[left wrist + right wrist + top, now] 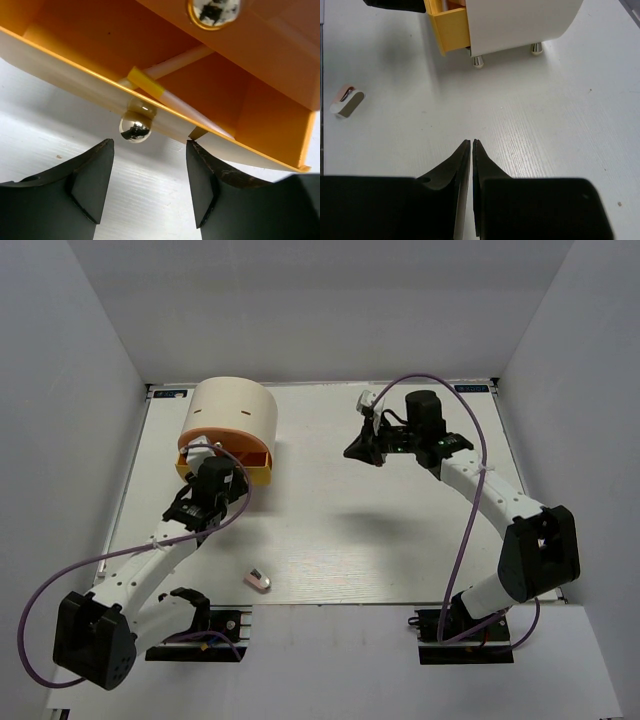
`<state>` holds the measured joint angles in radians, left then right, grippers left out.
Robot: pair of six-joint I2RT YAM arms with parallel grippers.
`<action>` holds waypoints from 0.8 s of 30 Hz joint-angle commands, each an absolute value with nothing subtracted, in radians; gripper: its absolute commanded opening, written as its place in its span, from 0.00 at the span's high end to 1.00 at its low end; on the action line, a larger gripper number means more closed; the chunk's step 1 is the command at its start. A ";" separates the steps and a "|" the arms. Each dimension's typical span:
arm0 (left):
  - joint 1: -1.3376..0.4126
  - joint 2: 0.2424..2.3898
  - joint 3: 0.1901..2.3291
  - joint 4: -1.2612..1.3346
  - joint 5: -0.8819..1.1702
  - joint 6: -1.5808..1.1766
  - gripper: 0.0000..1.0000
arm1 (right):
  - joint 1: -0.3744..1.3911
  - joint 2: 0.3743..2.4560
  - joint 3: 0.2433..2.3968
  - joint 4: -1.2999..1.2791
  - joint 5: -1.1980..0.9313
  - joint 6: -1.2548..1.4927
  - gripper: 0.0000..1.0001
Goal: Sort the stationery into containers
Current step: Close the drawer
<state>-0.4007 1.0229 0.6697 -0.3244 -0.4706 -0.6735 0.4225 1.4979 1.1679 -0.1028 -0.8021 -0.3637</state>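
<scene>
Stationery: how much of it is sitting in the container (235, 412)?

At least one thin white-and-yellow pen (147, 82) is lying in the pulled-out orange drawer (228, 466). A small pink-white stapler (258, 580) is lying loose on the surface (400, 540), near the front edge and well apart from the drawer. I'm judging the sorting as nearly done, with the stapler waiting to be put away.

What are the tools doing?

The left tool (149, 146) is hovering just in front of the drawer's chrome knob (135, 127), its jaws standing apart and carrying nothing. The right tool (471, 144) is hanging over bare surface to the right of the container, pressed closed on nothing.

Is anything escaping you?

The left arm is covering part of the drawer from above, and the wrist view is cropping it, so I'm not making out what else is lying inside. No other loose items are showing.
</scene>
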 commanded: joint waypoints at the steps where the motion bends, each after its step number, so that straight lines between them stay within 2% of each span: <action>1: -0.373 1.037 0.715 -0.273 -0.448 -0.643 0.32 | 0.408 1.465 1.161 -0.061 -0.836 -0.341 0.89; 24: -0.253 1.147 0.733 -0.078 -0.316 -0.644 0.35 | 0.365 1.473 1.151 -0.060 -0.850 -0.337 0.88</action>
<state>-0.2684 1.1553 0.6960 -0.1566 -0.3477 -0.6273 0.3725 1.4975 1.1625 -0.0975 -0.8265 -0.3450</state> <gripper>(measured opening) 0.647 0.123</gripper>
